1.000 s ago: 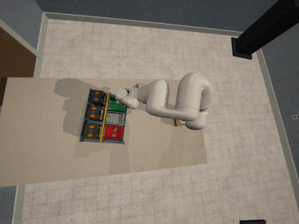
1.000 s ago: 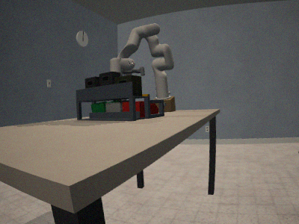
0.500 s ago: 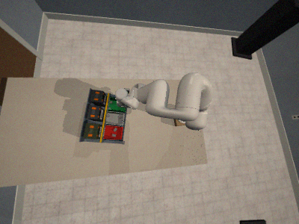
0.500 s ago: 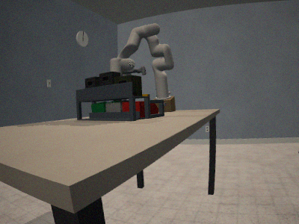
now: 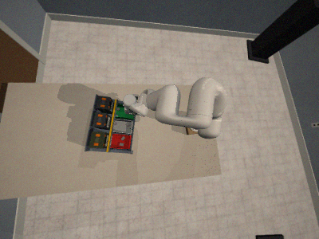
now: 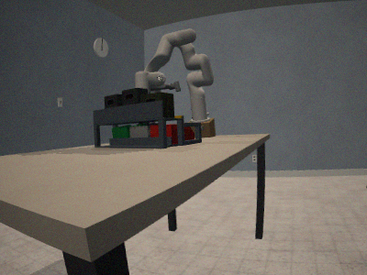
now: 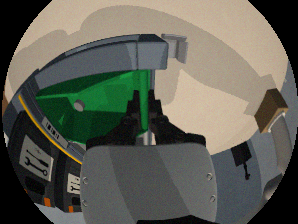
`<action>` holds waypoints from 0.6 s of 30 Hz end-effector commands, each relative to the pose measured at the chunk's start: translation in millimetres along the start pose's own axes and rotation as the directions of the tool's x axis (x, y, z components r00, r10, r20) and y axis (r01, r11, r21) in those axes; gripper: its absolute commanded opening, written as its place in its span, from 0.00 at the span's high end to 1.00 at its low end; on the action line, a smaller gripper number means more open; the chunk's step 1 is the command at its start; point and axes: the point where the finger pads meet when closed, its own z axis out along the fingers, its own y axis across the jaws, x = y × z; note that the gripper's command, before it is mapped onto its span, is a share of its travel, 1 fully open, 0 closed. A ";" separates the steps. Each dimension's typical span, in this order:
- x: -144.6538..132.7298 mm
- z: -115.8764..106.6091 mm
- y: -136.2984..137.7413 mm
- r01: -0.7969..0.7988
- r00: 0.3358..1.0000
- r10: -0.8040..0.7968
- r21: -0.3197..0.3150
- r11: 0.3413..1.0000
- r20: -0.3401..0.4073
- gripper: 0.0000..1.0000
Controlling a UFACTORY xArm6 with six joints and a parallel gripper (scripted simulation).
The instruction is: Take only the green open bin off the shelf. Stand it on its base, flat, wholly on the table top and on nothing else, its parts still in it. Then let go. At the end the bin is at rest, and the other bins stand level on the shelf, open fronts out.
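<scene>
Here, the white arm [image 5: 187,107] reached from its wooden pedestal [image 6: 209,126] across the beige table [image 6: 138,179] to a dark grey shelf rack [image 6: 97,120] that stood near the table's middle. The gripper [image 7: 143,131] hung at the rack's open side, its dark fingers closed on the front wall of the green bin [image 7: 93,106], which sat in the end slot of the lower tier, nearest the arm's wrist. From above, the green bin [image 5: 126,113] showed only partly beneath the wrist, with a grey bin [image 5: 123,127] just beside it in the middle slot and a red bin [image 5: 121,141] at the other end of the row. A yellow rail [image 5: 112,125] ran the length of the rack between those three and a back row of dark boxes [image 5: 100,119] marked with orange. In the side view the three bins appeared in line under the rack's upper board, green [image 6: 121,132], grey [image 6: 139,131] and red [image 6: 171,132], all within the frame and level. A small pale part [image 7: 79,106] lay inside the green bin. A round wall clock [image 6: 101,47] hung on the blue wall behind, and a black pillar [image 5: 279,29] stood at the room's edge.
</scene>
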 end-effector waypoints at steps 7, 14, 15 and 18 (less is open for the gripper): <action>0.1 -0.8 -1.6 0.000 1.000 0.000 0.004 1.000 0.000 1.00; 0.1 -0.8 10.4 0.000 1.000 0.000 0.004 1.000 0.000 1.00; 0.1 -0.8 16.4 0.000 1.000 0.000 0.004 1.000 0.000 1.00; 0.1 -0.7 28.4 0.000 1.000 0.000 0.004 1.000 0.000 1.00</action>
